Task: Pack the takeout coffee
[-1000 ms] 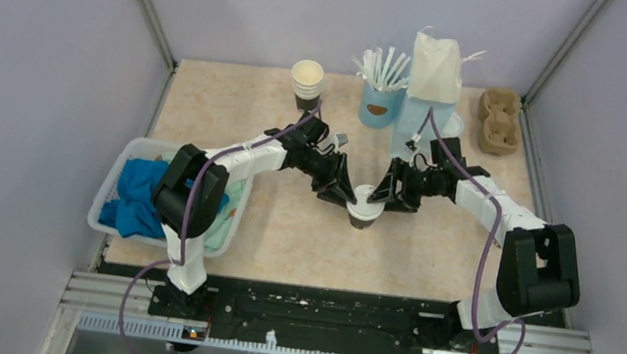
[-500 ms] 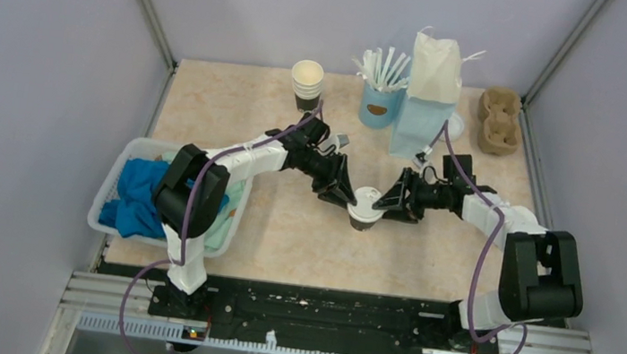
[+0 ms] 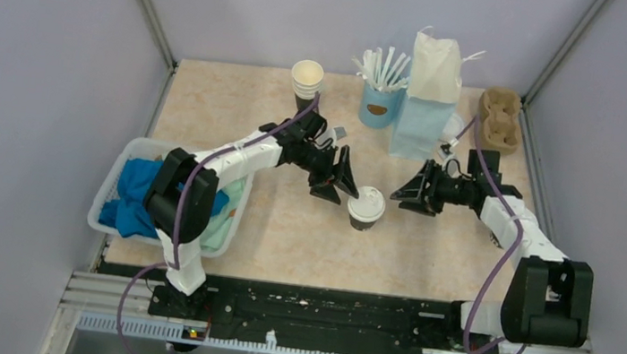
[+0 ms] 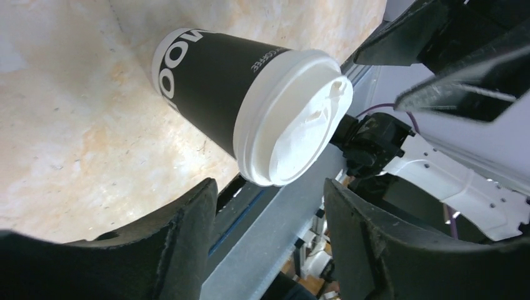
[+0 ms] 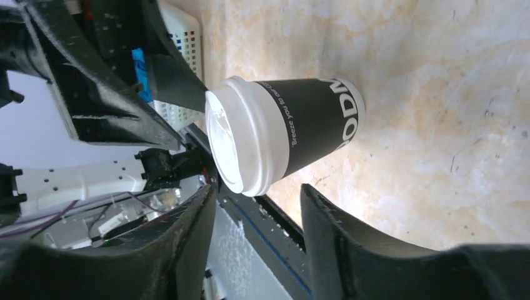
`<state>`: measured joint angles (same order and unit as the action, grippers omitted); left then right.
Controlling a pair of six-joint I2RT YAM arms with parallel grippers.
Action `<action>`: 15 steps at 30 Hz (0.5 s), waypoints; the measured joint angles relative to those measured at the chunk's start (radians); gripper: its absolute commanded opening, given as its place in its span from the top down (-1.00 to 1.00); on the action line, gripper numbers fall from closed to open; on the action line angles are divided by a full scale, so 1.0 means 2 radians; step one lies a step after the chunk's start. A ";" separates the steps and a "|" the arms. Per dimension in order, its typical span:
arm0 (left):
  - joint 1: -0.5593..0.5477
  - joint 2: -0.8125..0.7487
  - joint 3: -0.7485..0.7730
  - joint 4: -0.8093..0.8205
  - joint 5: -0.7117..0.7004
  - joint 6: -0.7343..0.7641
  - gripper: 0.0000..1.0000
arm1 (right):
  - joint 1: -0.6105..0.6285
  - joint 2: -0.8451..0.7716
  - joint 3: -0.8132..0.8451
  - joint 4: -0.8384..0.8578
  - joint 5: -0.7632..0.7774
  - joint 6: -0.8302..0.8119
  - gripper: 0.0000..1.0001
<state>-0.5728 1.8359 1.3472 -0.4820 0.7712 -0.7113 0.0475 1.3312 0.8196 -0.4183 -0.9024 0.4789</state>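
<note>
- White basket (image 3: 107, 206): stands at the left edge of the beige table (image 3: 284, 237) and holds blue cloth (image 3: 138, 196). The left arm's elbow passes over it.
- Stack of lidless paper cups (image 3: 306, 80): stands upright near the back edge, behind the left arm's wrist.
- Left gripper (image 3: 342, 193): released, with its fingers spread wide and nothing between them. It points right, toward the cup. In the left wrist view the cup stands just ahead of the fingertips, outside the gap.
- Takeout coffee (image 3: 366, 209): stands upright on the table near its middle, between the two grippers and held by neither. The white lid (image 4: 299, 119) is seated on top. The cup wall is black with white lettering (both wrist views show it; the full wording cannot be read).
- Light blue cup of white sticks (image 3: 380, 102): stands upright at the back, just left of the bag.
- Light blue paper bag (image 3: 420, 118): stands upright behind the right gripper, with a white bag (image 3: 436, 67) rising out of its top.
- Right gripper (image 3: 401, 200): released, with its fingers spread. It points left at the cup and is clearly apart from it. The right wrist view shows the cup (image 5: 281, 140) beyond the fingertips.
- Brown cardboard cup carrier (image 3: 498, 118): lies in the back right corner, well apart from the cup.
</note>
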 measured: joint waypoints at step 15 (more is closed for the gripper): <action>0.013 -0.015 -0.035 0.008 -0.009 -0.010 0.09 | 0.015 0.055 0.017 -0.035 0.008 -0.039 0.22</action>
<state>-0.5476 1.8057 1.2781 -0.4664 0.7536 -0.7322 0.0769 1.4410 0.8528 -0.4877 -0.8856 0.4000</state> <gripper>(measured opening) 0.441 0.394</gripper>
